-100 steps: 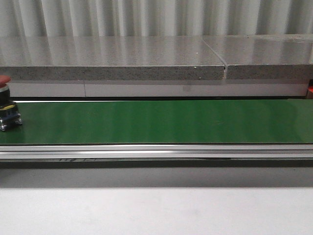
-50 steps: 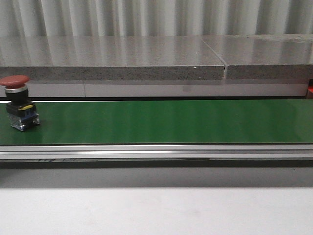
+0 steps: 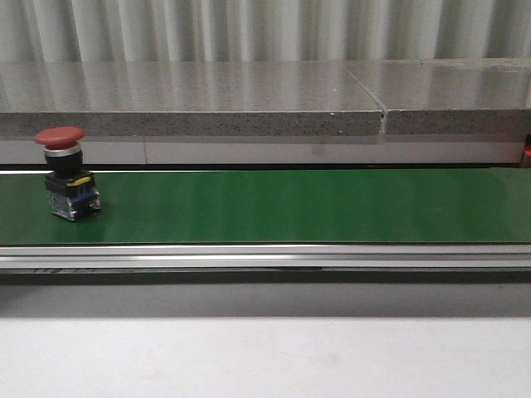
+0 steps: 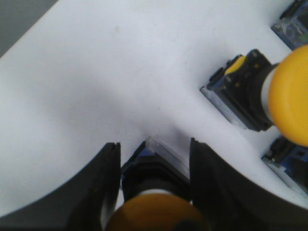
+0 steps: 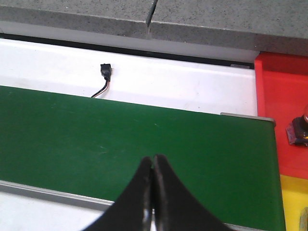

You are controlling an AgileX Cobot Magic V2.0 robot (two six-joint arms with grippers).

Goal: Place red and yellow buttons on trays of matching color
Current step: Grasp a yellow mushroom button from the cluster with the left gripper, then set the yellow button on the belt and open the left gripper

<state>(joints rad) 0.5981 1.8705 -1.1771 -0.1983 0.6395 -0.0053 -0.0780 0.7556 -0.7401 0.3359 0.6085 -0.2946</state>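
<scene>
A red button [image 3: 65, 172] with a black and blue base stands upright on the green belt [image 3: 290, 206] near its left end. In the left wrist view my left gripper [image 4: 154, 143] is shut on a yellow button [image 4: 155, 208], one black finger on each side of its dark body, over a white surface. My right gripper [image 5: 153, 158] hangs shut and empty above the belt [image 5: 96, 139]. Past the belt's end lie the red tray [image 5: 276, 101], with one button's base [image 5: 299, 131] on it, and the yellow tray [image 5: 292, 197]. Neither gripper shows in the front view.
More yellow buttons lie on the white surface beside my left gripper: one [image 4: 262, 91] on its side, and parts of two others [image 4: 293, 21] [image 4: 287, 161]. A grey stone ledge [image 3: 249, 104] runs behind the belt. A small black connector with a wire [image 5: 105, 72] lies beyond the belt.
The red button has travelled to the right along the belt, from the left edge of the front view to fully in view.
</scene>
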